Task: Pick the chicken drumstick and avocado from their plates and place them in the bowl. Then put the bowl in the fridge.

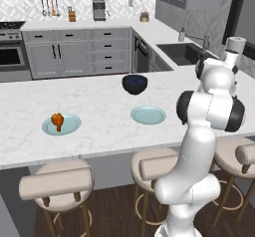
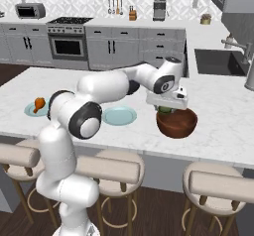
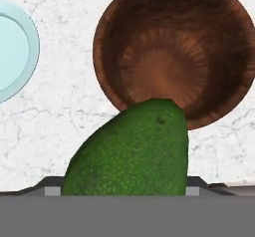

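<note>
Left base view: the arm (image 1: 209,106) rises at the lower right and bends forward over the white counter (image 1: 99,131); its hand is hidden behind its own upper joints. Well to the hand's left a plate (image 1: 62,125) carries the drumstick (image 1: 58,121). A second plate (image 1: 148,115) lies bare, nearer the arm. Beyond it stands a dark blue bowl (image 1: 134,83). Stools (image 1: 57,186) line the near counter edge.

Right base view: the gripper (image 2: 167,109) hangs just above the rim of the brown bowl (image 2: 176,122), at the bowl's left edge. The avocado (image 2: 165,109) shows as a green patch under the hand, between the fingers, above the rim. The bare plate (image 2: 119,115) lies just left of the hand. The drumstick (image 2: 38,103) sits on the far plate (image 2: 34,110), well to the left. A sink (image 2: 218,61) lies beyond the hand to the right.

Hand view: the avocado (image 3: 134,151) sits close against the camera between the fingertips, grasped by the hand. Its far end overlaps the near rim of the bowl (image 3: 172,52), which lies ahead of the hand and below it. The bowl's inside is bare wood. The plate (image 3: 15,52) is cut off at the left edge, apart from the bowl.
</note>
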Robot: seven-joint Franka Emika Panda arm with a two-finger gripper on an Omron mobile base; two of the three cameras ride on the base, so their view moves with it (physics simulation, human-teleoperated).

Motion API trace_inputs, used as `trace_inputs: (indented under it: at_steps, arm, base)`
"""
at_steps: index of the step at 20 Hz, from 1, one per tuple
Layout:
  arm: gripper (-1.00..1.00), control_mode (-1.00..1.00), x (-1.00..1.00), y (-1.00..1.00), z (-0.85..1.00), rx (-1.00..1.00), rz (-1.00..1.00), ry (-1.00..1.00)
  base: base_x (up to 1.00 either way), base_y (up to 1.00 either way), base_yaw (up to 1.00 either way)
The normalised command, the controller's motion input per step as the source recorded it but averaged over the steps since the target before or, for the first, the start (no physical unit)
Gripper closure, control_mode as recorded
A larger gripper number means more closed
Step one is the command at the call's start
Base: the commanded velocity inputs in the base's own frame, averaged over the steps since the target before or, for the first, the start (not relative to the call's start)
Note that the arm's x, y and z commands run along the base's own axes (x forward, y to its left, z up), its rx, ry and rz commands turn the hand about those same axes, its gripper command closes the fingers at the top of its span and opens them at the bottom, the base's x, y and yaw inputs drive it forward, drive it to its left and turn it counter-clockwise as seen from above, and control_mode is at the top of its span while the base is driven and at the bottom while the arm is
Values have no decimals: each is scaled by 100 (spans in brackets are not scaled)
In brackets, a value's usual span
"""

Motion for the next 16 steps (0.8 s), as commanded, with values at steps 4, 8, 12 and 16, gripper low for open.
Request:
trace_inputs:
  at_steps: [4, 8, 12, 16]
  arm:
    - [100, -100, 65, -35, -41, -4, 0, 0]
    - [100, -100, 65, -45, -50, -1, 0, 0]
    - [100, -100, 62, -23, -57, -1, 1, 0]
    - [100, -100, 14, -4, -40, 0, 4, 0]
  base:
    - [0, 0, 0]
    - [0, 0, 0]
    - [0, 0, 0]
    - [0, 0, 0]
